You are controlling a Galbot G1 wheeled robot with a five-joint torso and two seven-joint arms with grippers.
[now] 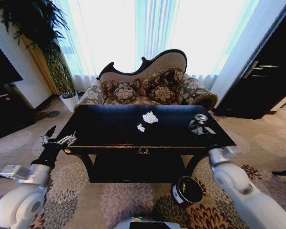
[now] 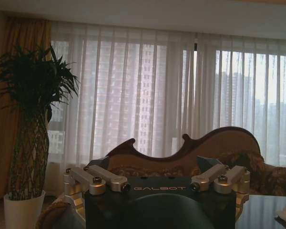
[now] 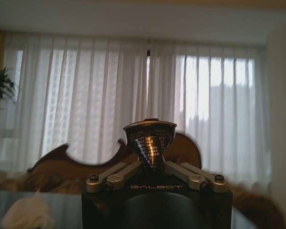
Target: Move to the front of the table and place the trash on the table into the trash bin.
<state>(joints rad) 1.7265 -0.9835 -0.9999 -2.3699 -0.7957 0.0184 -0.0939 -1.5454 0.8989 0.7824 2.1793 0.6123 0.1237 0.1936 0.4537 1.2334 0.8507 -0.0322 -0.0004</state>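
The table (image 1: 109, 129) is faced square-on w/ its near edge just ahead of the robot, so the top is judged reachable by both arms w/o more driving. The patterned sofa (image 1: 148, 86) is seen behind it under bright curtains (image 2: 157, 90), and a plant in a white pot (image 2: 23, 210) is stood off to the left by the wall. The trash bin (image 1: 187, 190) is set on the carpet below the table's front right, open mouth up, near the right arm; a short carry down from the tabletop is thus judged to be enough. Two white tissue wads are left mid-table, the bigger one (image 1: 150, 117) farther back and the smaller (image 1: 140, 127) just in front of it, close together but apart. The right gripper (image 1: 200, 125) is held above the table's right side, and its fingers are closed on a small dark can crushed to a cone shape (image 3: 150, 138), pinched at the narrow base w/ the wide rim up, approx upright. The left gripper (image 1: 57, 139) is parked at the table's front left corner, raised well above the tabletop, idle; its fingers (image 2: 107, 181) are spread wide and nothing is held or touched. No bottle can be made out on the table.
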